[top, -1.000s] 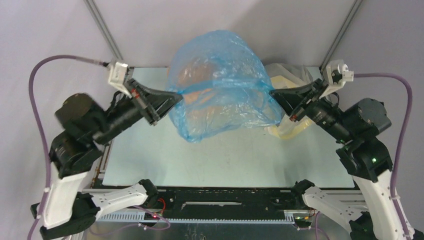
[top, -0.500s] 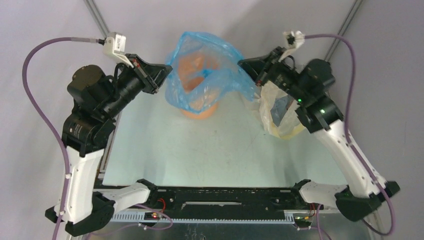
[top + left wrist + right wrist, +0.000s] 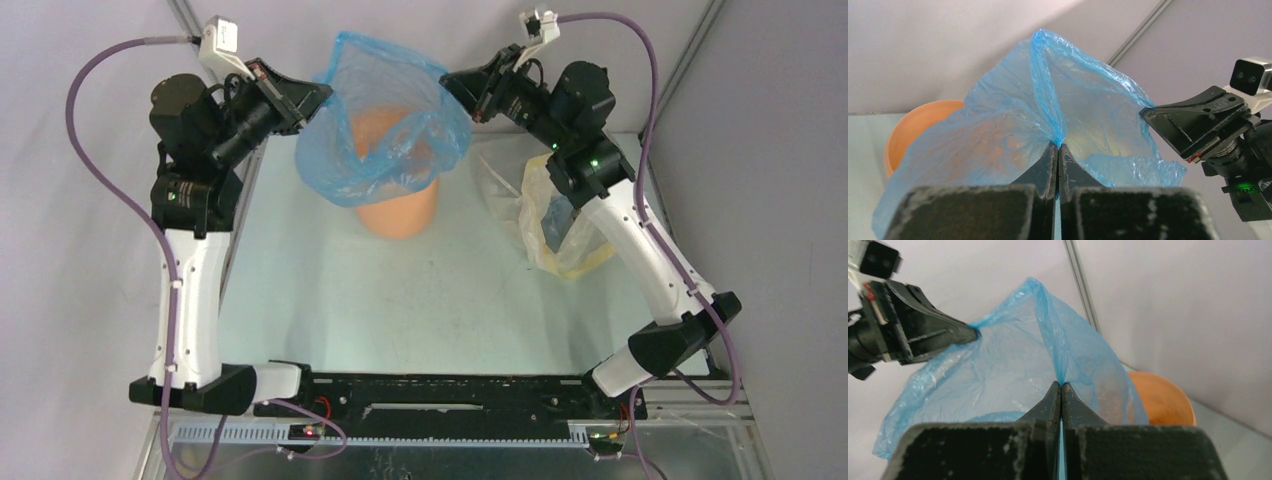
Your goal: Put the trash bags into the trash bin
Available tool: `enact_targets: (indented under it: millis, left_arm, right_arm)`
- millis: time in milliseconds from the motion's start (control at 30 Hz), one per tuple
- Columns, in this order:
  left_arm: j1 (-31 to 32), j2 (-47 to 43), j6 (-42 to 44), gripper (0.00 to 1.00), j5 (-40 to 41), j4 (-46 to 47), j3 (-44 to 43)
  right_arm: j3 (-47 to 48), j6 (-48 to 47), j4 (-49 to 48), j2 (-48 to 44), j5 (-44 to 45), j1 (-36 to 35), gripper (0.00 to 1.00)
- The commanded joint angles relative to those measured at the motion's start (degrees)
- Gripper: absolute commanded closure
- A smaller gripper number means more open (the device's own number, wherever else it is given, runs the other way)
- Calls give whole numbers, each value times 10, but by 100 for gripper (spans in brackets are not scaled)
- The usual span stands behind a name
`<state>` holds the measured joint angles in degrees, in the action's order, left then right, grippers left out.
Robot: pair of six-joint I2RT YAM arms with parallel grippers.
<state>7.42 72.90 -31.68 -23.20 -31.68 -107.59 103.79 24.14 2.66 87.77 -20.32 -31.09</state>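
Observation:
A light-blue translucent trash bag (image 3: pixel 385 120) hangs spread open between my two grippers, high above the table's far edge. The left gripper (image 3: pixel 325 92) is shut on the bag's left rim, the right gripper (image 3: pixel 446 80) on its right rim. Below the bag stands the orange trash bin (image 3: pixel 400 210); the film drapes over its mouth and upper wall. In the left wrist view my closed jaws pinch a fold of the trash bag (image 3: pixel 1048 115), with the trash bin (image 3: pixel 913 130) at the left. In the right wrist view the trash bag (image 3: pixel 1013 360) is pinched likewise, the trash bin (image 3: pixel 1163 405) at the right.
A yellowish-clear plastic bag (image 3: pixel 555 215) lies on the table (image 3: pixel 400 310) right of the bin, under the right arm. A grey wall and two slanted metal posts stand close behind the bin.
Both arms have reached toward the back, carrying the bag from high over the table's middle to above the bin. The bag's mouth has narrowed and now hangs over the bin.

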Motion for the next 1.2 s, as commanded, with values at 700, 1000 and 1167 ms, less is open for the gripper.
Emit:
enact_targets:
  millis: [700,1000,1167]
  left_arm:
    - [-56,152,-121,100,-94,170,-74]
    - [-64,164,-133,100,-120,216,-59]
    - [-59,176,-161,100,-150,251,-62]
  right_arm:
    - [288,35,69,201,-39,51,96]
    - [320,-36,150,167,-12,51,34]
    - [310,-102,174,139,10,25,46]
